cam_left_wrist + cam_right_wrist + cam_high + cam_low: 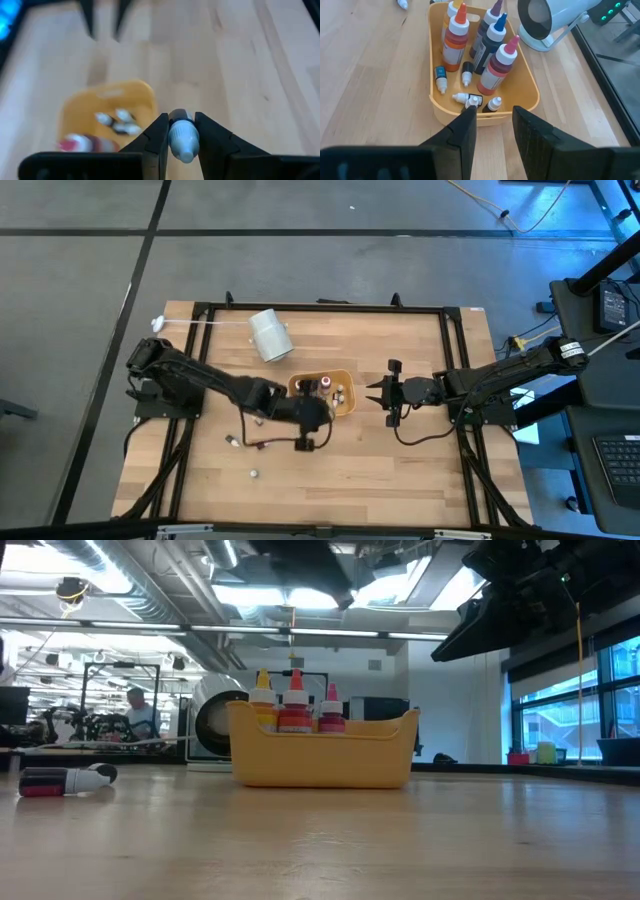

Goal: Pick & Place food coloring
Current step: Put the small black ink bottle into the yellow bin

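Observation:
An orange tray (pixel 340 383) on the wooden table holds several food coloring bottles (pixel 492 75), some upright and some lying down. My left gripper (pixel 181 131) is shut on one tiny bottle (pixel 182 142) with a pale cap, beside the tray's near right corner (pixel 326 418). My right gripper (pixel 492 122) stands open just right of the tray (pixel 525 95), touching nothing. Loose bottles lie on their sides on the table (pixel 232 442) (pixel 254 474) (pixel 65 780). My left gripper pinches the tiny bottle between its two fingers, at the neck just below the pale cap (pixel 181 125). The cap end points back along the fingers and the dark body points away. The bottle is lifted clear of the table, above the wood next to the tray.
A large white cylinder (pixel 269 335) lies behind the tray toward the far left, also seen in the right wrist view (pixel 547 20). A black frame (pixel 320 307) borders the table. Bare wood lies along the near edge (pixel 350 480).

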Robot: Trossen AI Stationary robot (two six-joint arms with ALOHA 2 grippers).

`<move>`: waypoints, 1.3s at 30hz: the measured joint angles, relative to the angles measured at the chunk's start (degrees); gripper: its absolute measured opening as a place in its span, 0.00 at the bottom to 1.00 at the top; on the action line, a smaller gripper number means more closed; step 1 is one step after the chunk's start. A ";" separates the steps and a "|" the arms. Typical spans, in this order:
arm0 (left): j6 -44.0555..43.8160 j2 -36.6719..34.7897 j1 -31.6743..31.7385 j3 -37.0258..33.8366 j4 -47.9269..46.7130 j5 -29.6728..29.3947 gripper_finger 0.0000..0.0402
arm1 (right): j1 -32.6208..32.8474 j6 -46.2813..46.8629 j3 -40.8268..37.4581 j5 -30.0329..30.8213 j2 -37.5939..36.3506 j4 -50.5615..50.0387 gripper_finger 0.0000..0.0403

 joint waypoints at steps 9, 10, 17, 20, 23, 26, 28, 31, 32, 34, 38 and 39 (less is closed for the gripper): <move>2.57 0.01 8.67 2.91 0.30 4.83 0.18 | 0.00 -0.02 -0.01 0.00 0.00 0.00 0.32; 2.64 0.25 9.49 2.91 0.42 5.79 0.18 | 0.01 -0.22 -0.01 0.00 0.00 0.00 0.32; 3.63 6.75 12.82 7.12 -2.02 9.83 0.18 | 0.01 -1.26 -0.01 0.00 0.07 -0.05 0.32; 3.86 10.65 13.49 11.38 -7.25 10.11 0.19 | -0.01 -1.20 -0.01 0.02 0.09 -0.53 0.32; 2.93 13.02 13.88 13.60 -9.74 10.05 0.20 | -0.01 -1.03 -0.01 -0.37 0.09 -0.74 0.32; 2.67 14.65 14.12 13.66 -10.24 10.15 0.20 | -0.01 -1.02 -0.01 -0.54 0.26 -1.03 0.32; 1.85 15.60 14.10 13.57 -10.44 10.47 0.19 | 0.01 -1.06 -0.05 -0.57 0.39 -1.57 0.32; 0.99 17.29 14.05 13.53 -10.45 10.49 0.20 | -0.01 -1.07 -0.06 -0.55 0.88 -1.66 0.32; 0.97 17.90 14.05 13.53 -10.49 10.53 0.20 | -0.01 -1.07 -0.08 -0.55 1.02 -1.60 0.32; 0.88 18.92 14.07 13.53 -10.47 10.49 0.21 | -0.01 -1.06 -0.05 -0.55 1.35 -1.46 0.32; 0.91 20.52 14.07 13.50 -10.33 10.49 0.21 | 0.01 -1.02 -0.05 -0.55 1.34 -1.50 0.32; 1.09 20.78 14.07 13.44 -10.45 10.49 0.21 | -0.01 -1.02 -0.05 -0.55 1.36 -1.53 0.32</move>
